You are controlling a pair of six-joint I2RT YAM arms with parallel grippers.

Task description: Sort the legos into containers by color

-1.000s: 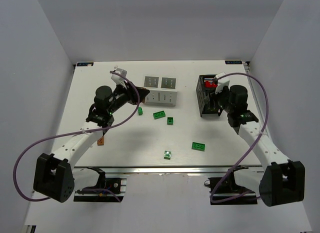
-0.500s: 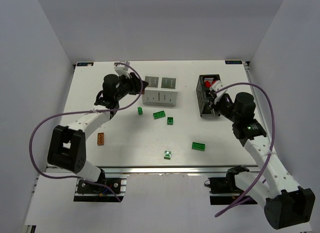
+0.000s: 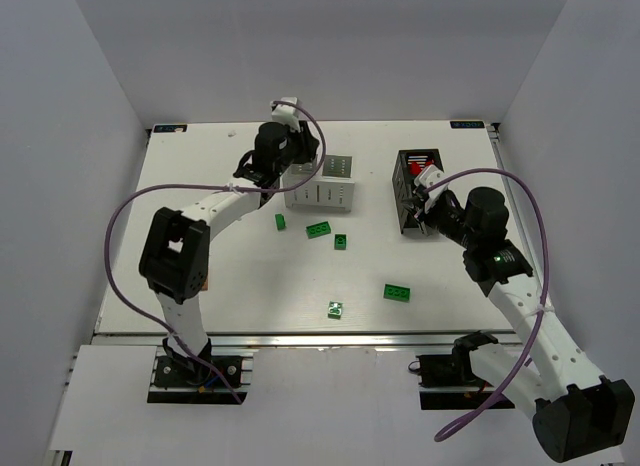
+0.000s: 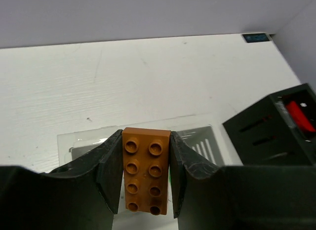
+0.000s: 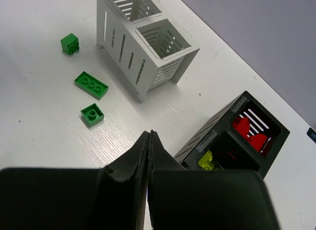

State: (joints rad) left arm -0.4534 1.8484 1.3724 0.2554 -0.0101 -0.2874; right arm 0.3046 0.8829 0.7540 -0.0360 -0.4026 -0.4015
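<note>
Where a second ago the left arm lay stretched out to the left of the white box (image 3: 325, 194), it has now swung round so that the left gripper (image 4: 146, 178) hangs over that box's left end. Its jaws are clamped on the long sides of an orange-brown brick (image 4: 144, 161), studs toward the wrist camera. The right gripper (image 5: 149, 141) has drawn back from over the black box (image 5: 202, 136) toward its near side. Its jaws, apart a second ago, are pressed together with nothing between them. Inside the black box, red bricks (image 5: 249, 129) lie in the far compartment and a yellow-green brick (image 5: 207, 161) in the near one. Five green bricks (image 3: 320, 229) have kept their places: three just in front of the white box, two nearer the arms' bases. All rest on a white table (image 3: 250, 276) with a few faint scuffs, closed in on three sides by plain pale grey walls (image 3: 300, 46). A purple cable (image 3: 130, 211) loops off each arm.
</note>
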